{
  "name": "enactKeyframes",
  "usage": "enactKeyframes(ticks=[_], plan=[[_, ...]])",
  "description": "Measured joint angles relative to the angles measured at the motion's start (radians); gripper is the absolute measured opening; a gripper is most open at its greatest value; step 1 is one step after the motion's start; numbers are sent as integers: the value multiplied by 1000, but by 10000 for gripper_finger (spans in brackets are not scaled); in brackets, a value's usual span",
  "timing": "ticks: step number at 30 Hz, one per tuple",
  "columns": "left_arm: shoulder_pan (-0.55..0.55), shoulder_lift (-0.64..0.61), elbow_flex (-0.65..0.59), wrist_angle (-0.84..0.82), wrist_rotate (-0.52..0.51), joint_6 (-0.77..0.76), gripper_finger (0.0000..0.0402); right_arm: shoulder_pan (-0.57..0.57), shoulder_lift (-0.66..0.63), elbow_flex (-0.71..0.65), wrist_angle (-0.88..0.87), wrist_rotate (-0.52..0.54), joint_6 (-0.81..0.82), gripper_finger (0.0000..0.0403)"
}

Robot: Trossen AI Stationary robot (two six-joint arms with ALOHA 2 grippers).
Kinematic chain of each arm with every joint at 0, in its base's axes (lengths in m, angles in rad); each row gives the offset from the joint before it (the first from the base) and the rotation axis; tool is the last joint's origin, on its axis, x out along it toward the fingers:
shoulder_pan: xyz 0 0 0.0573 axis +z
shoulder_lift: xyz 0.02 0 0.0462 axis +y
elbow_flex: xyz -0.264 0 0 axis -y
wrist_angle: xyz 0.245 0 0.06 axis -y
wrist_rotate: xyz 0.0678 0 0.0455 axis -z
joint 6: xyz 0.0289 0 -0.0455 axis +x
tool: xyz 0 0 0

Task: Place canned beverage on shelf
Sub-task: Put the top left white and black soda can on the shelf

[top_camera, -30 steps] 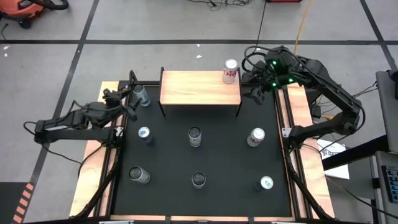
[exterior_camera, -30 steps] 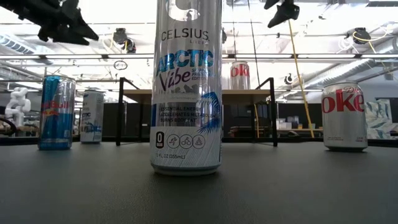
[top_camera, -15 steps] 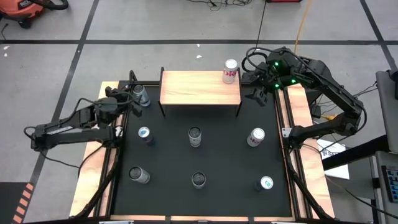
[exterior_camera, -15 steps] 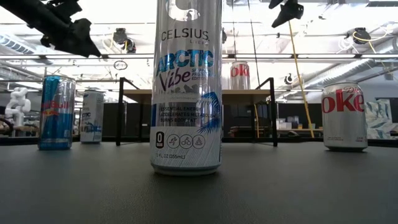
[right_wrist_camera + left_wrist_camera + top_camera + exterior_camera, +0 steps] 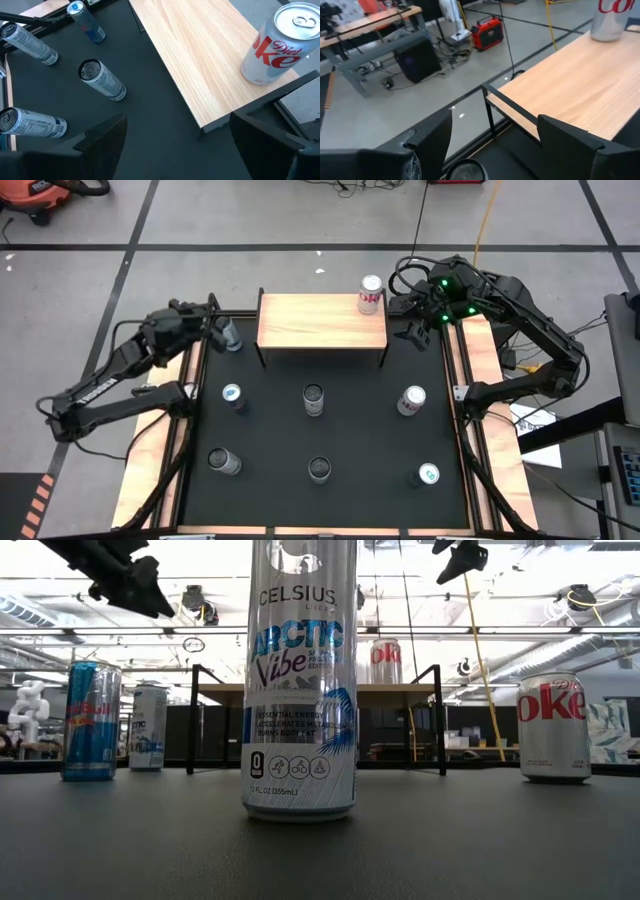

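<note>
On the shelf (image 5: 322, 321), at its right end, one Diet Coke can (image 5: 371, 294) stands upright. The left gripper (image 5: 205, 328), jaws spread, hovers over a slim can (image 5: 229, 333) beside the shelf (an off-centre descent could topple it). The right gripper (image 5: 415, 332) waits, jaws spread, empty.

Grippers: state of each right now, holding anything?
Left gripper: open, empty, above the can left of the shelf.
Right gripper: open, empty, at the shelf's right end by the Diet Coke can.
</note>
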Motion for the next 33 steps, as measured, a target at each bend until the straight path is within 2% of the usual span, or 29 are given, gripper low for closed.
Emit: enactKeyframes(ticks=[11,15,21,28,33], plan=[[287,182,10,-2,306,20,293,0,0,0,0,0,-27,334],[359,261,10,-11,372,11,293,0,0,0,0,0,-27,334],[408,341,10,-16,382,-11,293,0,0,0,0,0,-26,334],[419,371,10,-32,382,-43,293,0,0,0,0,0,-26,334],[419,371,10,-57,331,-43,293,0,0,0,0,0,-26,334]])
